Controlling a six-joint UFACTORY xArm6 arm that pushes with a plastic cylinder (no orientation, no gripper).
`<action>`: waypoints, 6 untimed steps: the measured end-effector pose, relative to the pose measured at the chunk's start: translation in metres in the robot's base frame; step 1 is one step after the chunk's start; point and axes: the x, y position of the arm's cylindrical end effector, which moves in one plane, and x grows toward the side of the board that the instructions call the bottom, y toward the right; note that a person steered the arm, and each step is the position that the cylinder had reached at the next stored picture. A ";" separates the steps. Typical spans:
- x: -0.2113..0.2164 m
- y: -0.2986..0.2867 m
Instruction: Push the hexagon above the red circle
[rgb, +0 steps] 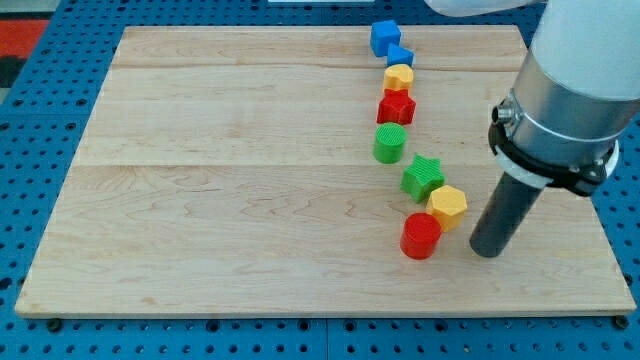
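Yellow hexagon (447, 205) touching red circle (421, 236), my tip (487, 250) right

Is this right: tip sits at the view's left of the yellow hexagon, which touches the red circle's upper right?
Not quite. In the camera view, my tip sits to the view's right of the yellow hexagon, not its left, with a small gap between them. The rest holds: the hexagon touches the red circle at its upper right.
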 end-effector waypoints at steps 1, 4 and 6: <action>-0.013 0.000; -0.017 0.012; -0.037 0.001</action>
